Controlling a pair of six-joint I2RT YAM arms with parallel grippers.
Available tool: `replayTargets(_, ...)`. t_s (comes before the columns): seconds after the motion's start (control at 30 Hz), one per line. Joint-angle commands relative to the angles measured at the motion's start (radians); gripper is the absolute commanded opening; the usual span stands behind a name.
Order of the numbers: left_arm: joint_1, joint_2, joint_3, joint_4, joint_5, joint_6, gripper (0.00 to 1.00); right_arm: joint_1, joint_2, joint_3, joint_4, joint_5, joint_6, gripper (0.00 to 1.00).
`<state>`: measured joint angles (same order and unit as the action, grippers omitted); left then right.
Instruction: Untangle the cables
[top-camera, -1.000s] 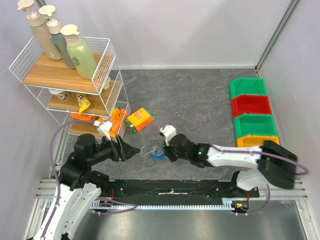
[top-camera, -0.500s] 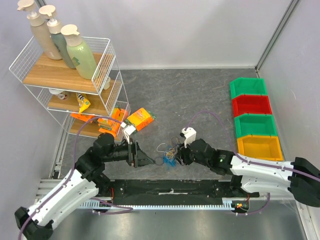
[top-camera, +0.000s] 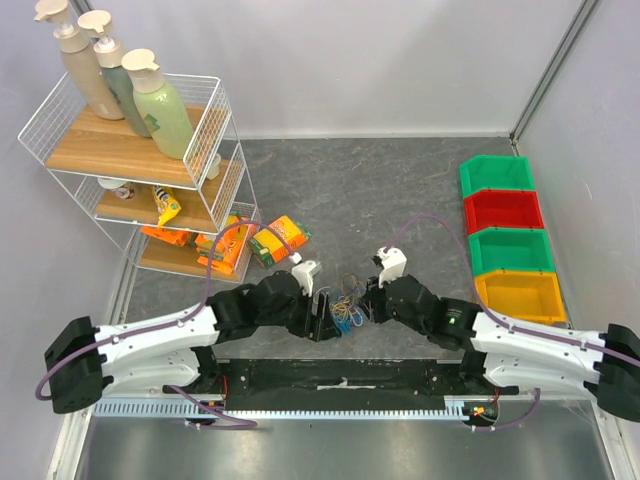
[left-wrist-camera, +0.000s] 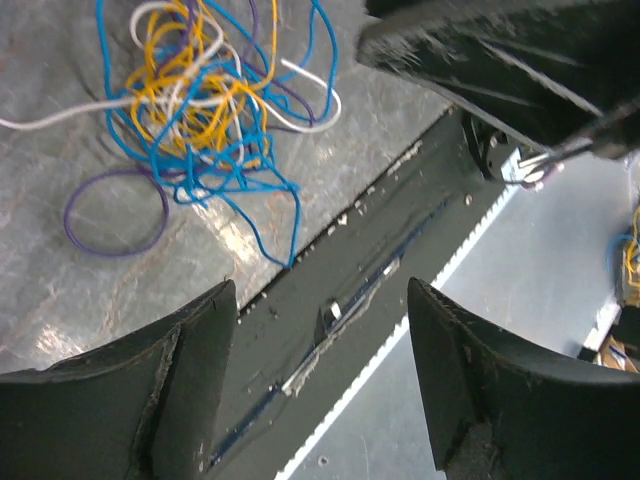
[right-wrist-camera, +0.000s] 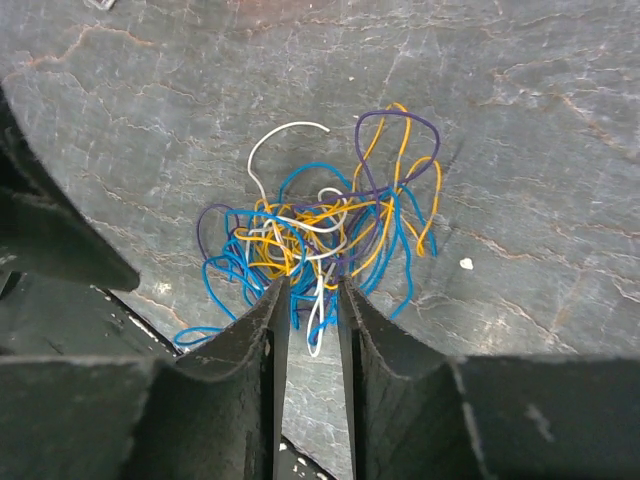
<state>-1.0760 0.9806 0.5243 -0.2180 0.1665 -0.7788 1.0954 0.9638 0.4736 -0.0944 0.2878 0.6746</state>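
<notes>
While you look down from the top camera, find the cable tangle (top-camera: 347, 303) on the grey table mat (top-camera: 400, 190), near its front edge and just ahead of the black base rail (top-camera: 340, 372). It is a loose knot of blue, orange, white and purple strands, and it lies between your two tools.

Your left gripper (top-camera: 325, 320) sits just beside the tangle's left edge. In the left wrist view, that gripper (left-wrist-camera: 320, 300) has its fingers (left-wrist-camera: 190, 380) spread wide with nothing between them. The tangle (left-wrist-camera: 200, 110) lies on the mat beyond the tips, off to the upper left, and the rail (left-wrist-camera: 370, 260) runs across below the gap.

Your right gripper (top-camera: 368, 298) meets the tangle from the right. In the right wrist view, that gripper (right-wrist-camera: 312, 285) has its fingers (right-wrist-camera: 265, 350) drawn close, leaving a narrow slot. The bulk of the tangle (right-wrist-camera: 320, 225) spreads on the mat just past the tips, and blue and white strands run down into the slot. You cannot tell from here whether the fingers actually pinch those strands.
</notes>
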Motion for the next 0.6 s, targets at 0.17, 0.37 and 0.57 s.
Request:
replayTargets(0.17, -0.009, 0.219, 0.129, 0.109, -0.107, 0.073, 0.77, -0.014, -0.16, -0.059, -0.114, 0.137, 0.083, 0.45)
replayTargets(0.37, -0.007, 0.314, 0.178, 0.124, -0.14, 0.09, 0.96, -0.144, -0.053, -0.02, -0.079, 0.045, -0.029, 0.41)
replayTargets(0.57, -0.007, 0.389, 0.232, 0.054, -0.225, 0.119, 0.95, -0.196, 0.079, -0.012, 0.019, -0.116, -0.089, 0.34)
